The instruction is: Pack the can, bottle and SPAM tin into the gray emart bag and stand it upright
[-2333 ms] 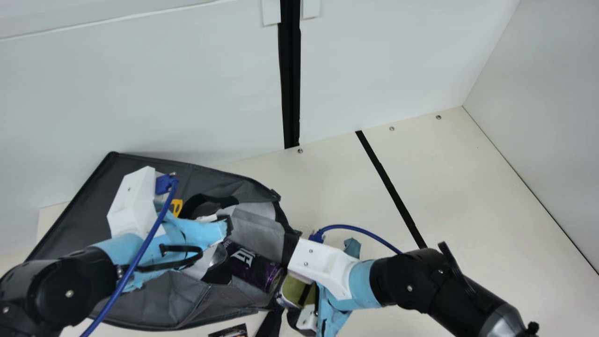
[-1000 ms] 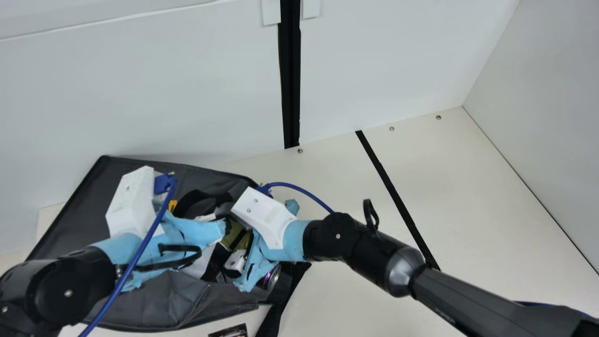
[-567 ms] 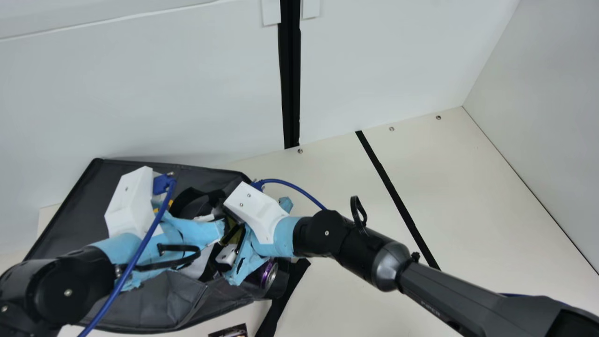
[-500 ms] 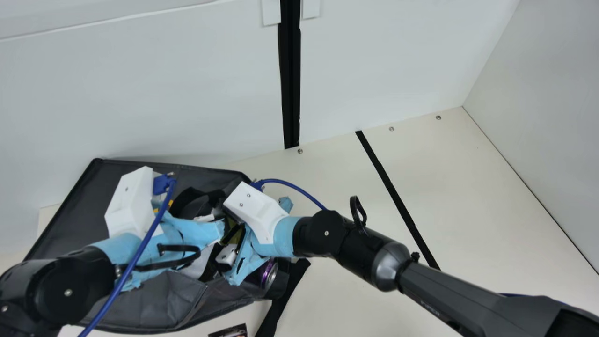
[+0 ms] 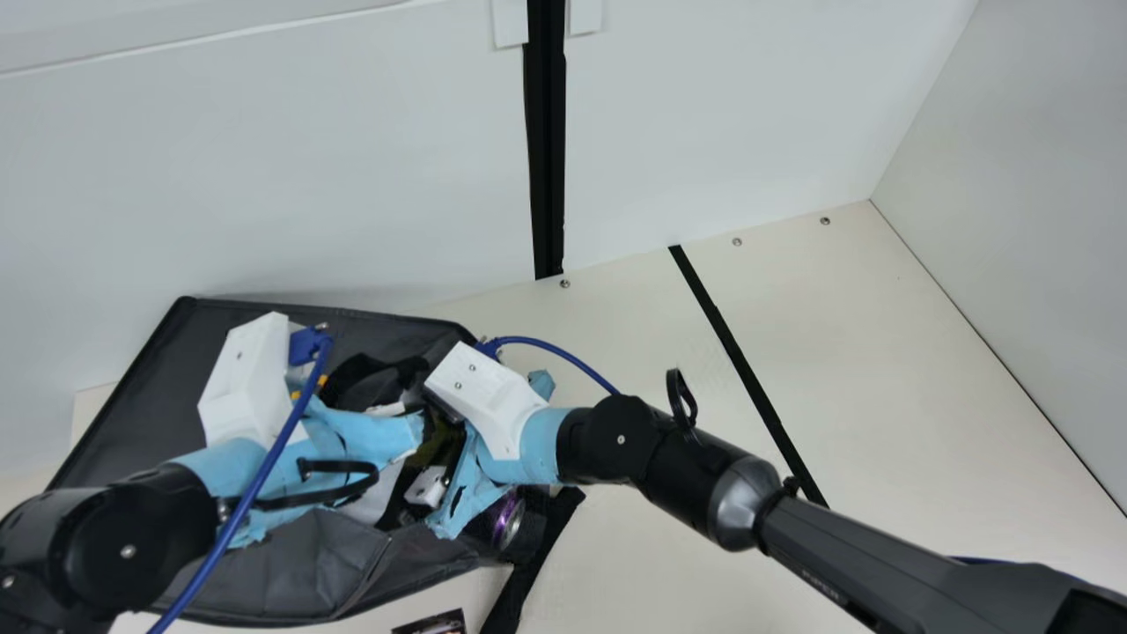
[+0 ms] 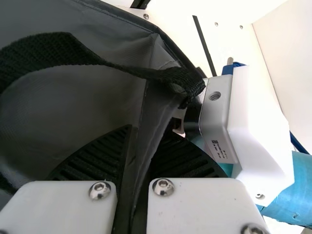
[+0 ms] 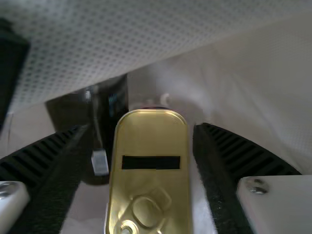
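Note:
The gray bag [image 5: 132, 423] lies on its side at the main view's left. My left gripper [image 5: 379, 436] is over its mouth; in the left wrist view my left gripper [image 6: 148, 134] is shut on a fold of bag fabric [image 6: 156, 102]. My right gripper [image 5: 430, 486] is inside the mouth. In the right wrist view, my right gripper [image 7: 144, 127] stands open with the gold-bottomed SPAM tin [image 7: 168, 195] between its fingers and a gap on one side. A purple can [image 5: 506, 519] shows at the mouth. Beside the tin is a dark object [image 7: 112, 102]; I cannot tell whether it is the bottle.
A black strap [image 5: 528, 563] trails from the bag onto the table [image 5: 643, 352]. A small printed item [image 5: 431, 623] lies at the bottom edge. White walls [image 5: 264, 176] stand behind the bag and at the right.
My right arm has carried the tin from beside the can left into the bag's mouth, then backed off slightly, its fingers now apart from the tin on one side. The bag's far edge has shifted left.

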Action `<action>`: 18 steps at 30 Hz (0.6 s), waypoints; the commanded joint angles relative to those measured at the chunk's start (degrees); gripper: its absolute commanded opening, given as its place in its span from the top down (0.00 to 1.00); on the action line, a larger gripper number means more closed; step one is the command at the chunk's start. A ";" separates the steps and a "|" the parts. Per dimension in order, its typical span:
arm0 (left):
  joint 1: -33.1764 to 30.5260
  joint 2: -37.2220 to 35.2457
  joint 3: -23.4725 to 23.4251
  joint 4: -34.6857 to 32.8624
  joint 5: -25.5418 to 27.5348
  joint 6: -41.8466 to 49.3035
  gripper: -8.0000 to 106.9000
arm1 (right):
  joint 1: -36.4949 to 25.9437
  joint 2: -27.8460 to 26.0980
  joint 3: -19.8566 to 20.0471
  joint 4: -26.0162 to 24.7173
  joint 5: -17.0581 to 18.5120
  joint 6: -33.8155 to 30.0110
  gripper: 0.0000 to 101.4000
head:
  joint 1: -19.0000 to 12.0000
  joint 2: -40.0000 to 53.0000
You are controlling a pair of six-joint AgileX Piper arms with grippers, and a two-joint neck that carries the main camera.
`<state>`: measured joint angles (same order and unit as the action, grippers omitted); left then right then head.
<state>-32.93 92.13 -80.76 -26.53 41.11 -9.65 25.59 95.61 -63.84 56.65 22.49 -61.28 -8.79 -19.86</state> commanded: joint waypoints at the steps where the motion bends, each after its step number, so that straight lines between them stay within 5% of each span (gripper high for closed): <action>1: 0.00 0.00 0.00 0.00 0.00 0.00 1.00 | -0.10 -0.18 0.20 0.01 0.18 -0.06 0.11 | -1.21 -0.14; 18: 0.00 0.00 0.00 0.00 0.00 0.00 1.00 | -2.23 -4.42 3.35 0.90 2.72 -1.32 0.06 | -1.21 -0.14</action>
<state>-32.93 92.13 -80.76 -26.53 41.11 -9.65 23.55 91.44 -60.60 57.38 25.23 -62.48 -8.79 -19.86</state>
